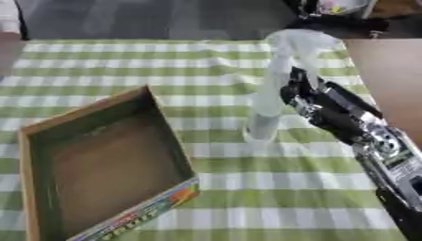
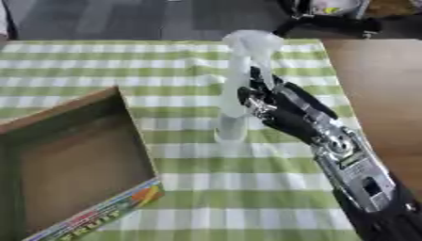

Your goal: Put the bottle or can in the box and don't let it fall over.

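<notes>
A tall, pale translucent bottle [image 1: 272,94] with a wider top stands upright on the green checked cloth, right of the box; its outline is smeared. My right hand [image 2: 276,106] comes in from the lower right and its fingers [image 2: 254,100] curl against the bottle's middle from the right side. The bottle's base touches the cloth. The open cardboard box [image 1: 169,127] lies at the lower left, brown inside, with a colourful printed front wall. It holds nothing. My left hand shows in neither view.
The checked cloth [image 1: 272,188] covers the table; bare brown table [image 2: 379,84] shows along the right. Dark objects [image 2: 329,21] sit at the far right edge behind the bottle.
</notes>
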